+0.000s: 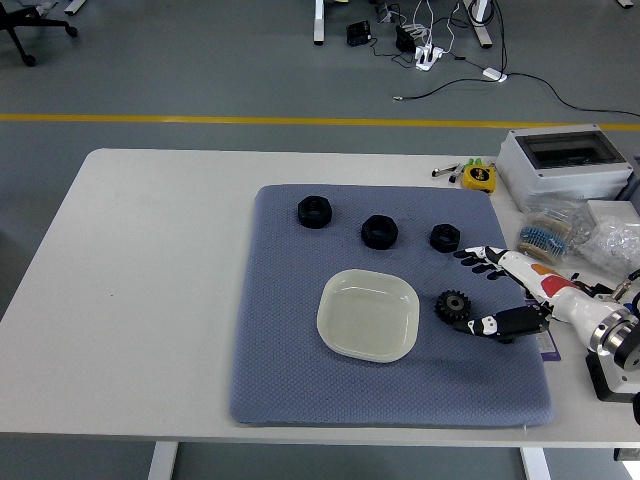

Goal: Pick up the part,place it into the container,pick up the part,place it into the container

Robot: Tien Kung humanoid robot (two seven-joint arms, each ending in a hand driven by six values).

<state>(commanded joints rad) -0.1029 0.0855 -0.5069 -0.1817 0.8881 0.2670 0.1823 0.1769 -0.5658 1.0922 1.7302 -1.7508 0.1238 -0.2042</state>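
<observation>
On the blue-grey mat (290,380) lie three black nut-like parts: one at the back left (314,211), one in the middle (379,231), and a smaller one to the right (445,237). A black gear (453,304) rests just right of the pale shallow dish (368,314), which holds nothing. My right hand (482,295) comes in from the right edge, fingers spread, with the thumb close beside the gear and the upper fingers a little behind it. Nothing is in its grasp. The left arm is out of view.
A grey box with a clear lid (565,165) stands at the back right, with a yellow tape measure (479,177), bags of small parts (600,240) and a purple card (546,345) nearby. The table's left half is bare white surface.
</observation>
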